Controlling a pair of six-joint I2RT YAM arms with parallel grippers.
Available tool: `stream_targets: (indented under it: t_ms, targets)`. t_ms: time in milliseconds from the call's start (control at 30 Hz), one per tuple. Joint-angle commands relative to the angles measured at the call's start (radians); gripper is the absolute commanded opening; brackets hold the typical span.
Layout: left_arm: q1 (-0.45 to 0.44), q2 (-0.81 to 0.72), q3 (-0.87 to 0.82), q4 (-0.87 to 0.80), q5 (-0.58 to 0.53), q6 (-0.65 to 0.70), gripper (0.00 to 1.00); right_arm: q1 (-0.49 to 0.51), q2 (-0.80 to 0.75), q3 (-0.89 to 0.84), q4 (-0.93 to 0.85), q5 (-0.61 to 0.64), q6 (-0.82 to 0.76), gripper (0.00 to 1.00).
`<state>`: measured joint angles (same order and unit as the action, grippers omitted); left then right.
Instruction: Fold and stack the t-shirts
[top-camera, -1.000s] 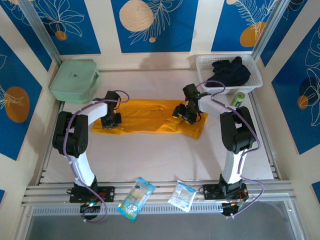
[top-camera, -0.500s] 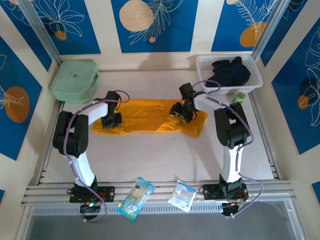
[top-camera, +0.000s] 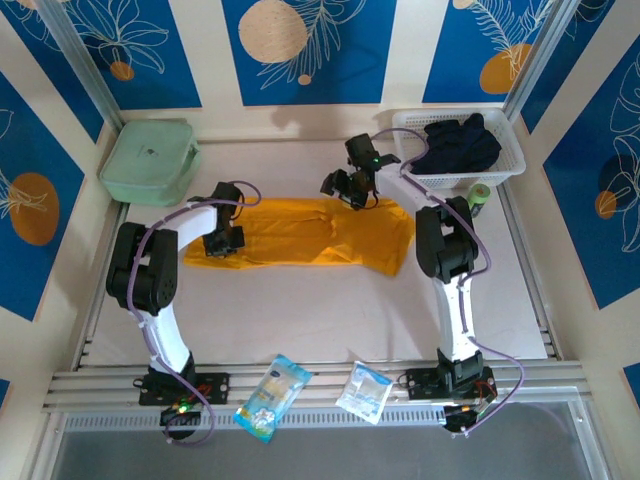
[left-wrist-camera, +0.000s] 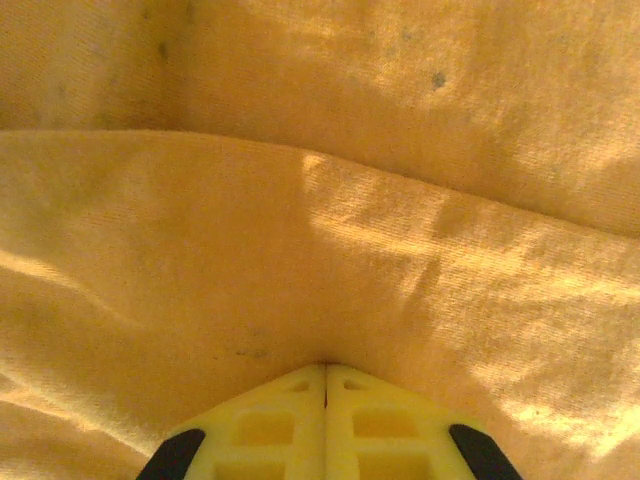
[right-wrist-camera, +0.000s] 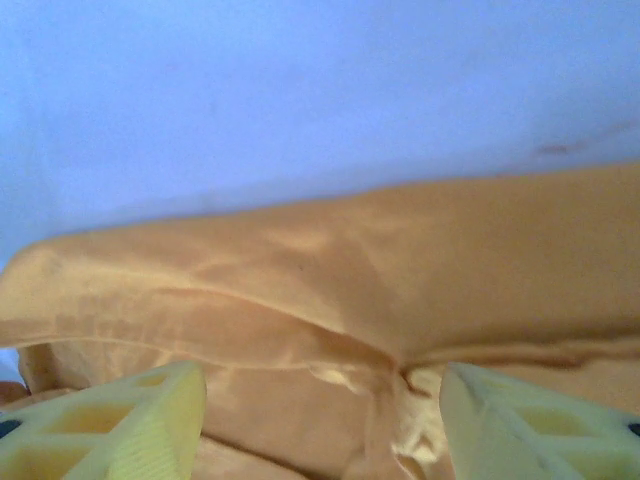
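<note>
Right gripper (top-camera: 343, 186) hangs open at the upper edge of the orange t-shirt (top-camera: 310, 235), mid-frame. I see the cloth's long axis running left-right, below the jaws. Left gripper (top-camera: 222, 241) sits closed on its left end.

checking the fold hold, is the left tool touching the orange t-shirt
Touching. The left wrist view shows the left tool shut with its tips sunk into the orange t-shirt, and creases in the cloth run to them.
</note>
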<state>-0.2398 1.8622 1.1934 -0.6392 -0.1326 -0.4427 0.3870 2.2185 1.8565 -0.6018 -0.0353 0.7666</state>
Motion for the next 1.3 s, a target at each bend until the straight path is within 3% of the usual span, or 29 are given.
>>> stream_targets:
  t_ms: [0, 100, 367, 533, 833, 1100, 1267]
  targets:
    - [-0.022, 0.021, -0.003, -0.012, 0.004, 0.006, 0.01, 0.004, 0.013, 0.050, -0.096, -0.006, -0.014, 0.63]
    - [-0.046, -0.007, 0.009, -0.036, -0.019, 0.015, 0.01, 0.009, -0.095, -0.043, -0.109, 0.073, -0.041, 0.63]
    - [-0.100, -0.064, 0.033, -0.067, -0.046, 0.019, 0.02, 0.042, -0.576, -0.619, -0.163, 0.350, -0.032, 0.61]
    - [-0.100, 0.006, 0.080, -0.069, -0.097, 0.035, 0.02, 0.058, -0.704, -0.817, -0.204, 0.404, 0.014, 0.57]
    - [-0.089, 0.046, 0.076, -0.115, -0.293, 0.058, 0.03, 0.069, -0.642, -0.829, -0.159, 0.405, 0.037, 0.51]
    - [-0.070, 0.014, 0.026, -0.108, -0.332, 0.052, 0.09, 0.103, -0.528, -0.783, -0.173, 0.440, 0.040, 0.47]
    - [-0.036, 0.036, 0.002, -0.082, -0.331, 0.052, 0.10, 0.103, -0.521, -0.771, -0.205, 0.495, 0.030, 0.37]
